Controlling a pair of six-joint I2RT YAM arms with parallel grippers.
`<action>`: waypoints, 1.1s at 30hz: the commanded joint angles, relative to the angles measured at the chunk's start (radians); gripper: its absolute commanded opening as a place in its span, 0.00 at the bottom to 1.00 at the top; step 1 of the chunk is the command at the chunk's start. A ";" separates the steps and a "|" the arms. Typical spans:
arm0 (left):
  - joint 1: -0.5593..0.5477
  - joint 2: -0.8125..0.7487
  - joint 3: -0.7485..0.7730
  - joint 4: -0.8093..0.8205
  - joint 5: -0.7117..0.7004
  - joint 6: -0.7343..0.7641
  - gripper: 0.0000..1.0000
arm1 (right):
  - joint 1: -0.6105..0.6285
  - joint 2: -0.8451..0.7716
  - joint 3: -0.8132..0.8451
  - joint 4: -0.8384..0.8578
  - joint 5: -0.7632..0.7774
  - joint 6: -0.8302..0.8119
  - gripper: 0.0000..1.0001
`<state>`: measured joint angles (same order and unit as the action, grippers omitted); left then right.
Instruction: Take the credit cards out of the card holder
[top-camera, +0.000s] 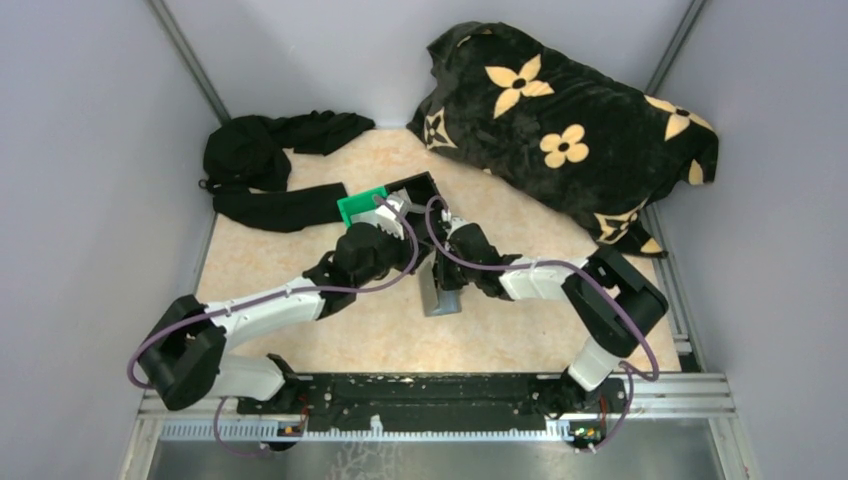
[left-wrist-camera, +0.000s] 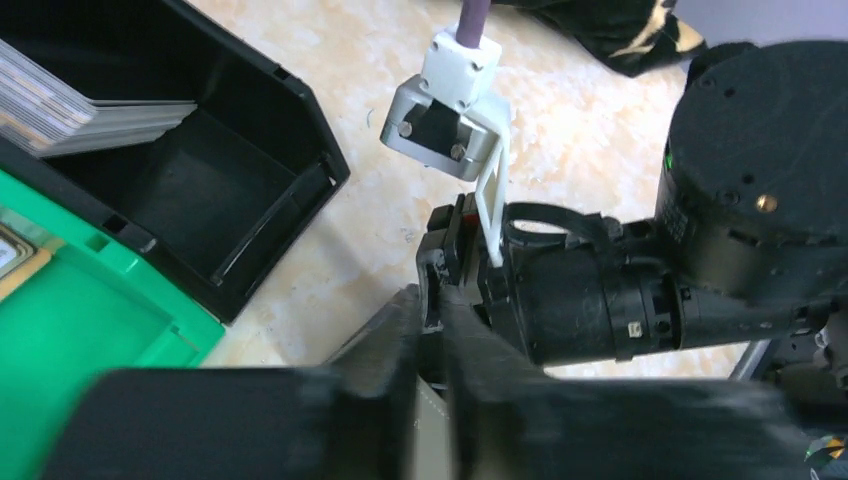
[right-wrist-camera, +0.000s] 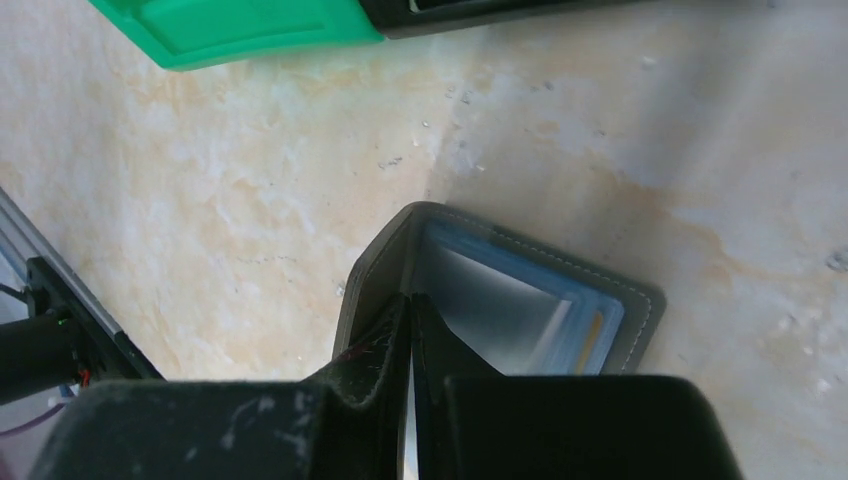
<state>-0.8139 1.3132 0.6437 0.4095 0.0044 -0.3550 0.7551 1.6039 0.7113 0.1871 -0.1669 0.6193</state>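
Credit cards (left-wrist-camera: 45, 100) are stacked in the black bin (left-wrist-camera: 230, 190), yet some are left in the card holder (right-wrist-camera: 370, 280), which is clamped by the right gripper (right-wrist-camera: 408, 312). Whether anything is held by the left gripper (left-wrist-camera: 433, 310), its jaws nearly together, cannot be told.

The left arm (top-camera: 265, 312) stretches low from its base toward the middle. The left gripper (top-camera: 397, 212) points away from the bases, and its fingers (left-wrist-camera: 385, 345) are almost together. The right arm (top-camera: 610, 300) bends at the elbow and reaches to the left. The right gripper (top-camera: 447, 275) points down, with its fingers (right-wrist-camera: 445, 360) pressed tight.
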 joint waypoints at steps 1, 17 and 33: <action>-0.005 0.054 0.078 -0.064 -0.103 0.001 0.01 | 0.013 0.040 0.047 0.094 -0.104 -0.033 0.04; -0.005 -0.037 0.101 -0.280 -0.274 -0.154 0.84 | 0.013 -0.022 0.000 0.122 -0.211 -0.062 0.43; -0.005 -0.340 -0.093 -0.362 -0.277 -0.201 0.77 | 0.125 -0.100 -0.083 0.185 0.123 0.063 0.00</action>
<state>-0.8165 1.0637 0.5568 0.0479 -0.2466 -0.5552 0.7849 1.5856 0.5945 0.3634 -0.1959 0.6666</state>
